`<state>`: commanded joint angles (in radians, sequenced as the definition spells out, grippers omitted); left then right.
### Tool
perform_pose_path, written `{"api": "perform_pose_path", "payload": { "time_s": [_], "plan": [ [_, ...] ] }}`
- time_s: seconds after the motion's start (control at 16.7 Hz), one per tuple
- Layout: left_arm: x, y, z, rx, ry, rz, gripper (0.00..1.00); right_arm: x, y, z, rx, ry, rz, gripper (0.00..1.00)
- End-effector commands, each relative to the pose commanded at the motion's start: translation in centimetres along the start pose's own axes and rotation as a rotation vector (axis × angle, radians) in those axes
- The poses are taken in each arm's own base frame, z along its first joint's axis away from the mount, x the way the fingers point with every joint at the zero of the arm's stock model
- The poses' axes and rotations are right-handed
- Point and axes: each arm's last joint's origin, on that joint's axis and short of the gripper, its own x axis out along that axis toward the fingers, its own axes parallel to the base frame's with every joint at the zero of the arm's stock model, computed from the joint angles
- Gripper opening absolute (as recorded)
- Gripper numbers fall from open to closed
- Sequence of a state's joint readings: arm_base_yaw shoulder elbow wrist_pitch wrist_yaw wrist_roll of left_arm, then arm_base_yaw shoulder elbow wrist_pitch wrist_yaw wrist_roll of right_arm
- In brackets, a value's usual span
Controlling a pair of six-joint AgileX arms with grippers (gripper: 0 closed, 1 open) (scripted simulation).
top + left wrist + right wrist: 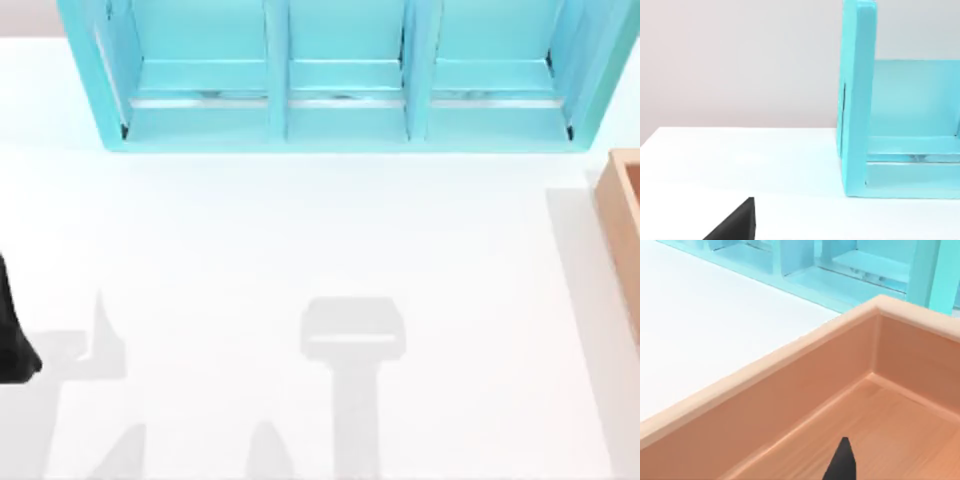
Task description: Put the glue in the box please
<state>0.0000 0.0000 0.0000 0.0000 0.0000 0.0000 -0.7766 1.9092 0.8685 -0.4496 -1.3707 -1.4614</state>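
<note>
Colour rundown: my table point(300, 250) is plain white, no pattern at all, just soft grey shadows on it. The shelf point(340, 110) is turquoise all over, with paler, shiny strips along its compartment floors. Right of the shelf, the box point(790, 390) is light brown with a faint wood grain on its floor and a lighter rim. My left arm point(12, 340) is black. The wall behind the shelf is pale grey.

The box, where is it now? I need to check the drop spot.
The box sits at the table's right edge in the top view, just in front of the turquoise shelf unit; the right gripper is over its inside.
</note>
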Motion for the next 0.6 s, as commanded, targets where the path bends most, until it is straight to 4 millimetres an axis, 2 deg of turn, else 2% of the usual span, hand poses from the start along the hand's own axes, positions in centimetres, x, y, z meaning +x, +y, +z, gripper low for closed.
{"api": "perform_pose_path", "payload": {
  "time_s": [0.24,0.6],
  "plan": [
    [0.00,0.00,0.00,0.000,0.000,0.000,1.00,0.00,0.00,0.00,0.000,0.000,0.000,0.98],
    [0.00,0.00,0.00,0.000,0.000,0.000,1.00,0.00,0.00,0.00,0.000,0.000,0.000,1.00]
  ]
}}
